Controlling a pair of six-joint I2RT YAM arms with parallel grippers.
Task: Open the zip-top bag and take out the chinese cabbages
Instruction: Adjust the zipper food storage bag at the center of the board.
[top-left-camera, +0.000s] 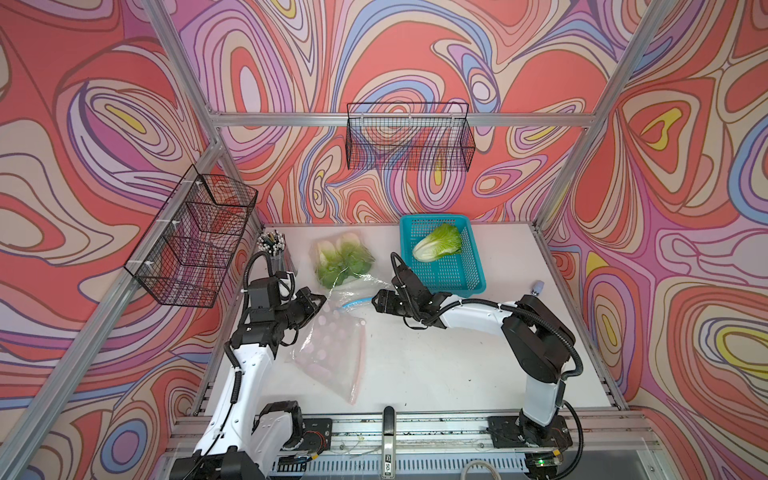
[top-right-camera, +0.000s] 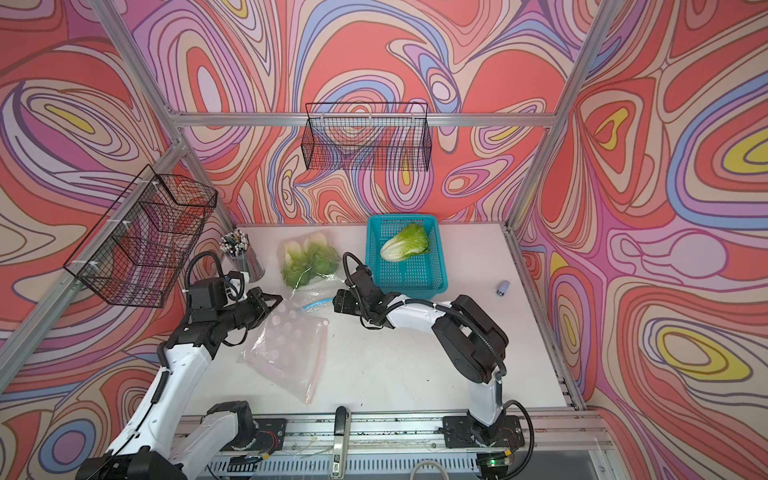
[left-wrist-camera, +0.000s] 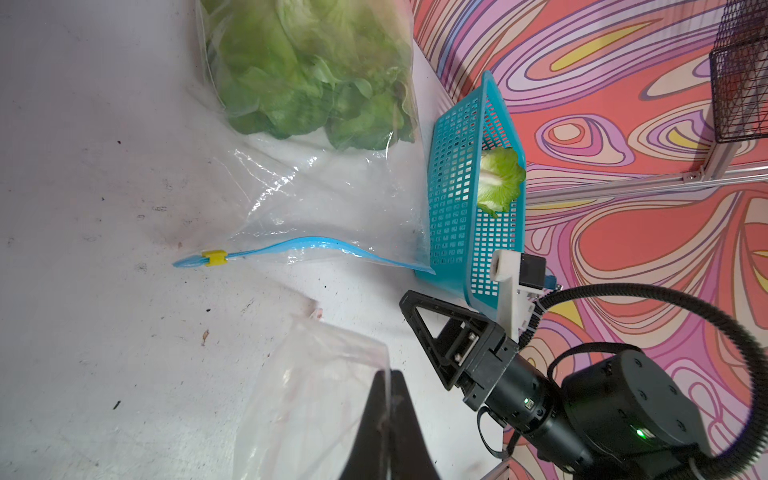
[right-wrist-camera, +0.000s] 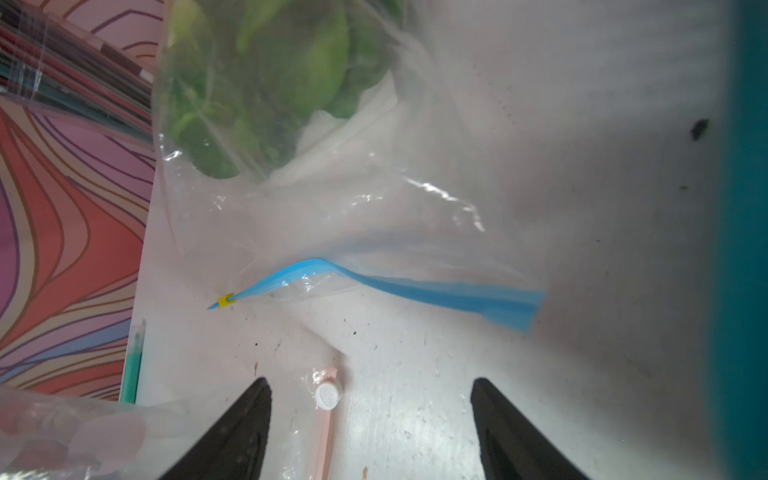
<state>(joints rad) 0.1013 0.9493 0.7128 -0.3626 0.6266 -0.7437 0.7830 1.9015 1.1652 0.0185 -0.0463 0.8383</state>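
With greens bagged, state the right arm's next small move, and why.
Probably ease the open right gripper forward to the mouth of the blue-zip bag: its seal looks parted, yellow slider at one end, greens inside. The left gripper is shut on the pink-zip bag.

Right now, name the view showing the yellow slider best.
Left wrist: the yellow slider is sharp, unobstructed on the blue strip. Right wrist shows it smaller, blurrier. Top views: too small to tell.

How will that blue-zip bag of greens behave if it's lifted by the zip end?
Probably floppy: the blue-zip bag lies wrinkled, its strip curving. Likely bottom-heavy, since the greens bunch at the far end. The glossy film may slip.
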